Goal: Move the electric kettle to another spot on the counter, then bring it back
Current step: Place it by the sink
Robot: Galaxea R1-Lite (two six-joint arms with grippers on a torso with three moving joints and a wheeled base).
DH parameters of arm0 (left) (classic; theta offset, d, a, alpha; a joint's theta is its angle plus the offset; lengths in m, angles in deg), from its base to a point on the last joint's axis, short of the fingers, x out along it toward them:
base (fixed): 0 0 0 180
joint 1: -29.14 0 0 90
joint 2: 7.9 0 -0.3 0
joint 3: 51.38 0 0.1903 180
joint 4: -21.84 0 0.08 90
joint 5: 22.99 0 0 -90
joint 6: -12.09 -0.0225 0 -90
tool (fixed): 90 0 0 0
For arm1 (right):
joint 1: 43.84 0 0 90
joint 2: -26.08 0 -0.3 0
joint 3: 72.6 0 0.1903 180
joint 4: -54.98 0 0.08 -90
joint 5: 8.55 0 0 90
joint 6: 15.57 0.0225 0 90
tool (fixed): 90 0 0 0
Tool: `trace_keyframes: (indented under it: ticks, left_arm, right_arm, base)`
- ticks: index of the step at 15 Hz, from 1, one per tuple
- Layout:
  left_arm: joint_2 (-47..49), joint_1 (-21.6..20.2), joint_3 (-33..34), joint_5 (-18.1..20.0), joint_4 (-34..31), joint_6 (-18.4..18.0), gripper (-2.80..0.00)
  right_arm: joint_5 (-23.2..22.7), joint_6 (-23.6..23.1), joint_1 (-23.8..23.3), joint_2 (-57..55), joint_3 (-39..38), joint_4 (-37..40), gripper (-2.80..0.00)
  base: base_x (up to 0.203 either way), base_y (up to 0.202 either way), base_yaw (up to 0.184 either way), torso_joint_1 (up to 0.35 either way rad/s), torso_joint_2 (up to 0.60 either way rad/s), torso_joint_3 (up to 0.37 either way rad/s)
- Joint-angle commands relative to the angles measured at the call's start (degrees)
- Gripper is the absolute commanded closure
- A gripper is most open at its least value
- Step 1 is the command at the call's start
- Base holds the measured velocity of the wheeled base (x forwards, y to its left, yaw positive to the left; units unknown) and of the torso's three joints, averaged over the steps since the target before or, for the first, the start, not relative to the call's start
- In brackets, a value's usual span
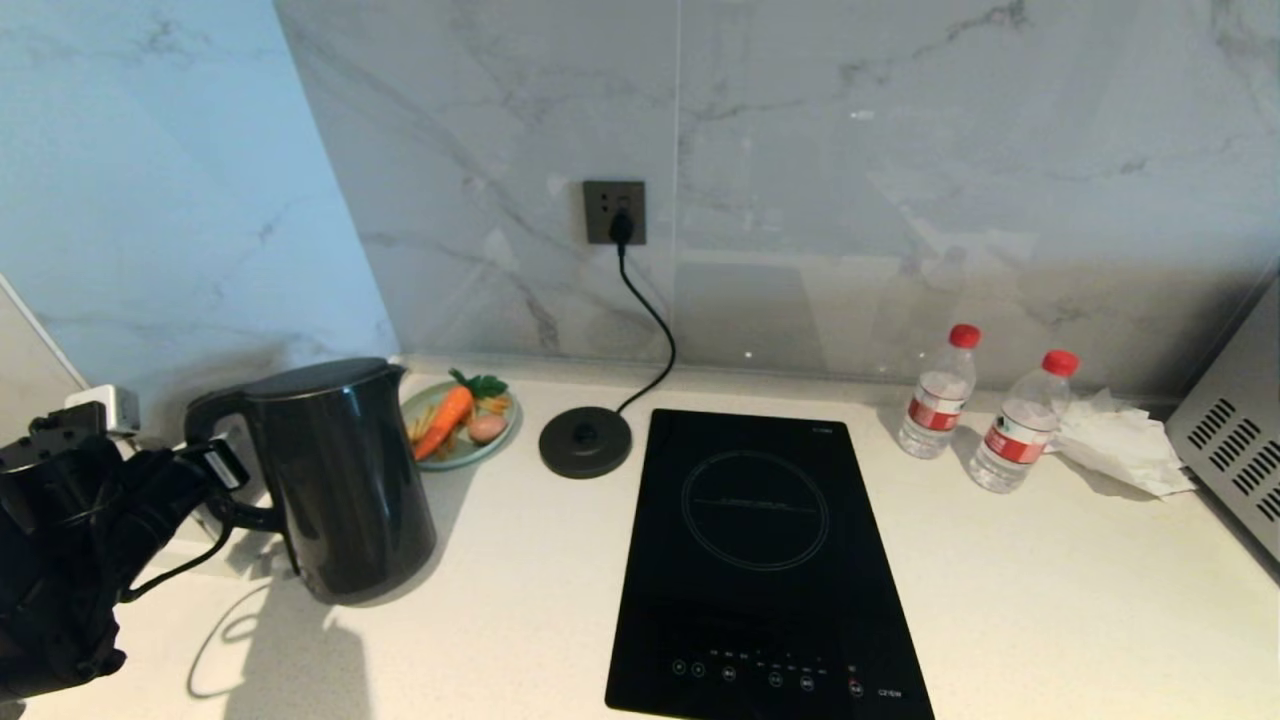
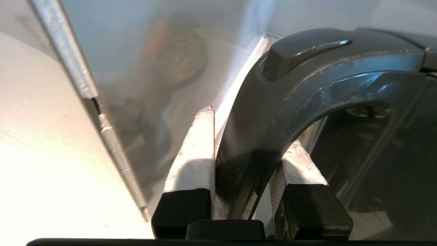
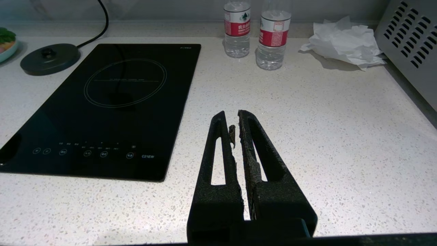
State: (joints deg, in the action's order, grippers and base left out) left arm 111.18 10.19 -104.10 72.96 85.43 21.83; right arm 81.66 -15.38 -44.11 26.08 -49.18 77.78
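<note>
The left gripper [image 2: 239, 164] pinched the electric kettle [image 1: 340, 480] by its thin handle [image 2: 259, 136]; a swing could have twisted it loose.

Cut off or hidden: vented metal appliance [image 1: 1232, 440] by the right edge; plate [image 1: 462, 452] partly behind kettle [image 1: 340, 480]; wall reflection blurred.

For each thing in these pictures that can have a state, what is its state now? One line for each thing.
electric kettle: lid shut, off its base, handle gripped
left gripper: shut on the kettle handle
right gripper: shut, holding nothing, above the counter
base disc: bare, cord plugged into wall socket
two water bottles: upright, red caps on
induction hob: nothing on it
</note>
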Motion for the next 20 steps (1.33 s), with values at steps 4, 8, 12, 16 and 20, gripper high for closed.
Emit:
trace_keyframes:
  ticks: [4,8,12,16,20]
  left_arm:
    - [2.15,-1.14,3.54,0.05,0.70,-1.42,0.00]
    - [-0.69,-1.86,5.74,0.55,0.70,-1.56,0.00]
    - [-0.77,-2.49,5.19,0.46,0.70,-1.47,0.00]
    - [-1.76,-2.67,5.72,0.29,0.70,-2.91,0.00]
    - [-1.56,-2.67,5.28,0.38,0.70,-3.93,-2.80]
  right_arm:
    - [-0.03,-0.02,0.00,0.00,0.01,0.01,0.00]
    - [-0.03,0.01,0.00,0.00,-0.04,-0.01,0.00]
    - [-0.03,-0.02,0.00,0.00,-0.02,0.02,0.00]
    - [-0.03,-0.02,0.00,0.00,-0.05,-0.05,0.00]
    - [-0.03,0.00,0.00,0.00,-0.05,0.01,0.00]
  base:
    - [0.000,0.000,0.000,0.000,0.00,0.000]
    - [0.000,0.000,0.000,0.000,0.00,0.000]
    - [0.000,0.000,0.000,0.000,0.00,0.000]
    - [0.000,0.000,0.000,0.000,0.00,0.000]
    - [0.000,0.000,0.000,0.000,0.00,0.000]
